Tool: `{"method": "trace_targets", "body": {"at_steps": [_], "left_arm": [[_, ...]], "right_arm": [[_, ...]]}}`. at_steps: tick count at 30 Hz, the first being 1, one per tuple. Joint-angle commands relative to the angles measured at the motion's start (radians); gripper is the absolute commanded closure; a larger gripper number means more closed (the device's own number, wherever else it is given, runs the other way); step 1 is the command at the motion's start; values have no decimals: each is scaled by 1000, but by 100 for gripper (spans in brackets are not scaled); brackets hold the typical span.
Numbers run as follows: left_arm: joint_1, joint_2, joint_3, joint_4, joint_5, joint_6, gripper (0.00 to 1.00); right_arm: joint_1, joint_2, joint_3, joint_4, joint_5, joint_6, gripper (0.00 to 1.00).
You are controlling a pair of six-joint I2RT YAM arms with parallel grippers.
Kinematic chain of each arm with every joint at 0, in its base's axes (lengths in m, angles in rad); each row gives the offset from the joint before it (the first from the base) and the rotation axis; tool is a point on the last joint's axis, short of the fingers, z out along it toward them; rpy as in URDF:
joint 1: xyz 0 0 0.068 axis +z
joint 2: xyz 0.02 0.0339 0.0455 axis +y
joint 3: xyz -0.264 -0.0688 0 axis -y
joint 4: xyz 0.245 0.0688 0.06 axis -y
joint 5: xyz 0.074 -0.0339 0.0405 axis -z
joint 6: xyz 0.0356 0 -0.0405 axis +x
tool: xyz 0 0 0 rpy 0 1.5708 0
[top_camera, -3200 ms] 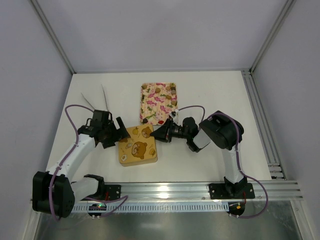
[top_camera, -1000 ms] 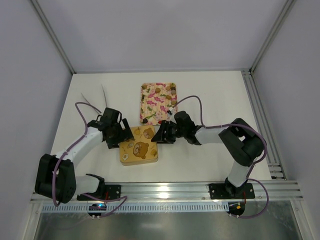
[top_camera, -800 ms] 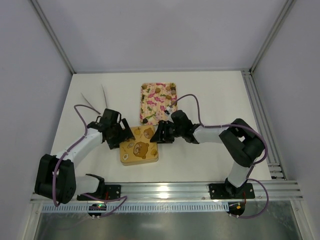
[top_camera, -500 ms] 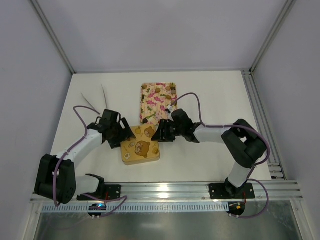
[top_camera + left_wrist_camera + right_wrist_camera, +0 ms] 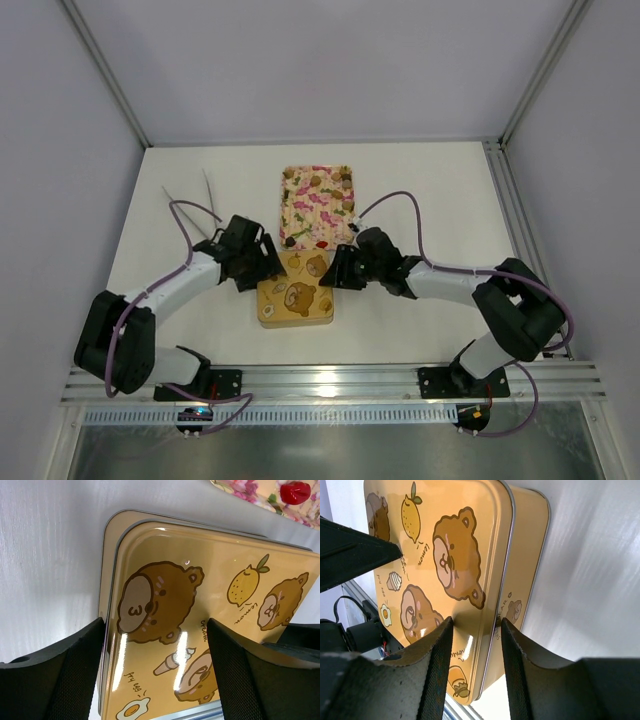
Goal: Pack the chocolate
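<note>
Step in hand: closing the box. The bear-print lid lay on the gold box squarely, with the box's side wall showing past the lid along two edges in the left wrist view. The chocolate wasn't visible, presumably under the lid. The box sat on the surface, just in front of the floral tray.

The left end effector was released, fingers spread wide over the lid's far-left corner. The right end effector was at the far-right corner, a narrower gap straddling the lid rim. Couldn't tell whether it was pinching.

Next move, my read: press the lid evenly from both sides. An uneven push risks jamming one corner or sliding the box.
</note>
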Motion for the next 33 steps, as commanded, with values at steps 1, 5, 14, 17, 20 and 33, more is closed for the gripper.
{"method": "trace_targets", "body": {"at_steps": [1,5,14,17,20,33], "left_arm": [[-41,45,-46,-53,1,-40,23],[-38,4,4,-108,-48,-1,19],[71,-108,257,-301,-138,230,6],[88,-132,355,-355,-147,296,6],[88,-166,431,-392,-141,333,5],[88,-359,435,-421,-32,353,6]], "right_arm": [[29,-6,-29,-85,21,-31,57],[12,-27,-10,-125,26,-50,54],[-59,-186,80,-275,59,-119,44],[-77,-240,152,-365,104,-162,42],[-83,-317,223,-447,186,-199,40],[-85,-704,315,-669,585,-267,25]]}}
